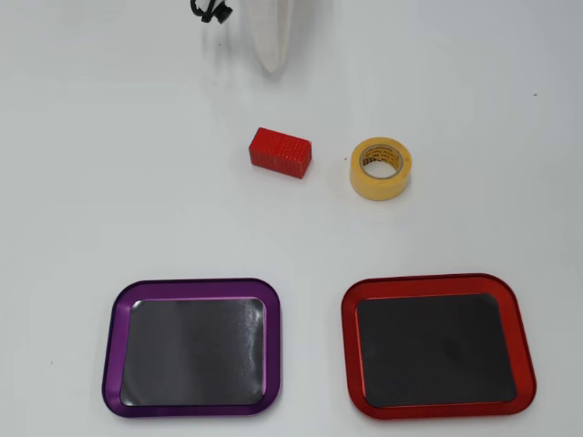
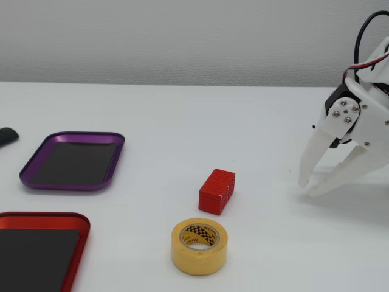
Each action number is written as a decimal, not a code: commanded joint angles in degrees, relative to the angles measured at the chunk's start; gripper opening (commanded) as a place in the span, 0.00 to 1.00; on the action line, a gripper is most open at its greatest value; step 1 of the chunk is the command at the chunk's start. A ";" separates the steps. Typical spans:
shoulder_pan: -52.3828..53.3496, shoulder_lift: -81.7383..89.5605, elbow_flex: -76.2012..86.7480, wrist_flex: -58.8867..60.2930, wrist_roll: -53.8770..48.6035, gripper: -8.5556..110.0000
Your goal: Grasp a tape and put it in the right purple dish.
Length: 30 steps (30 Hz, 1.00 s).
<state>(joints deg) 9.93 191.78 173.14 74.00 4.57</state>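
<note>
Lab bench: bare white table (image 2: 182, 121), grey wall (image 2: 182, 36)

From above, the white table (image 1: 109, 137) carries four things. A roll of yellow tape (image 1: 381, 168) lies flat, hole upward, with a small red block (image 1: 281, 152) near it on its left — the two apart, not touching. Along the lower edge sit two shallow trays, each lined with a dark mat: the purple dish (image 1: 111, 346) at left, a red-rimmed tray (image 1: 346, 314) at right, both empty. At the top edge a white gripper finger (image 1: 273, 36) pokes in — beside it a bit of black cable (image 1: 209, 11).
</note>
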 commanded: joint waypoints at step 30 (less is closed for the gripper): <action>-0.18 2.90 -8.09 -12.13 -0.62 0.11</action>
<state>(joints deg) 9.93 191.78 170.16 66.18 5.01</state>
